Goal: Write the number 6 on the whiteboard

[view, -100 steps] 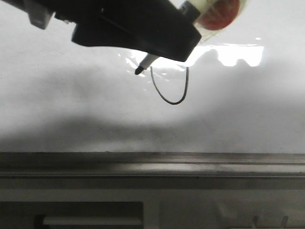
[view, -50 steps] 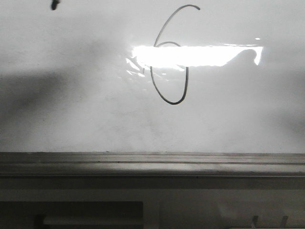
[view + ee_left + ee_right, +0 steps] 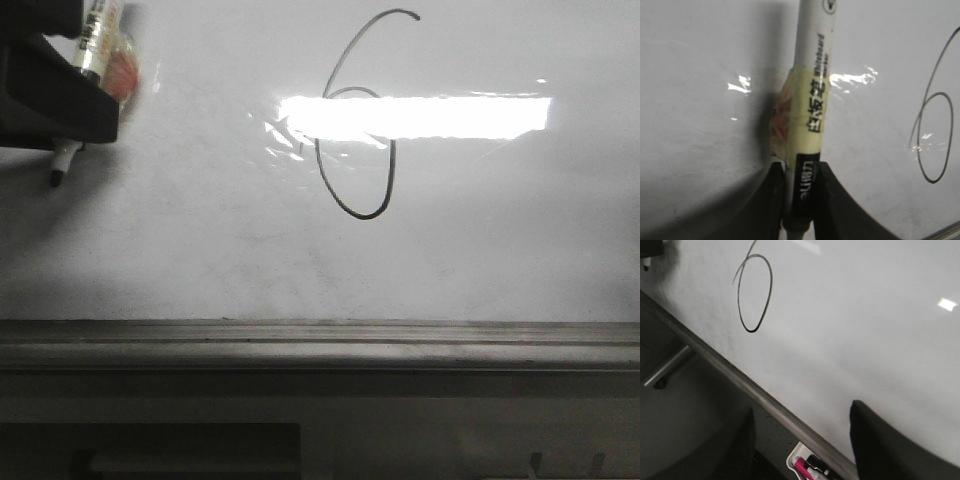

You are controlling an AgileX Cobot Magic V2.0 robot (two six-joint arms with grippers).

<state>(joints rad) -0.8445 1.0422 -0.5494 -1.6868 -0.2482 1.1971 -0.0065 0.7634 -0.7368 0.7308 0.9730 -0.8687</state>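
Observation:
The number 6 point(image 3: 355, 130) is drawn as a thin dark loop with a curved upper tail on the whiteboard point(image 3: 480, 240). It also shows in the left wrist view point(image 3: 935, 130) and the right wrist view point(image 3: 754, 290). My left gripper point(image 3: 60, 110) sits at the upper left of the front view, well left of the 6, shut on a taped whiteboard marker point(image 3: 812, 105); the marker tip point(image 3: 57, 178) points down over the board. My right gripper point(image 3: 800, 440) is open and empty over the board's lower edge.
A grey metal ledge point(image 3: 320, 345) runs along the board's lower edge. A small white tray with a pink marker and other markers point(image 3: 807, 467) lies below the ledge. A bright light reflection point(image 3: 420, 117) crosses the 6.
One second ago my left gripper and marker were over the 6's top. Half a second ago it was almost out of view at top left. Now it is back at the left edge, lower.

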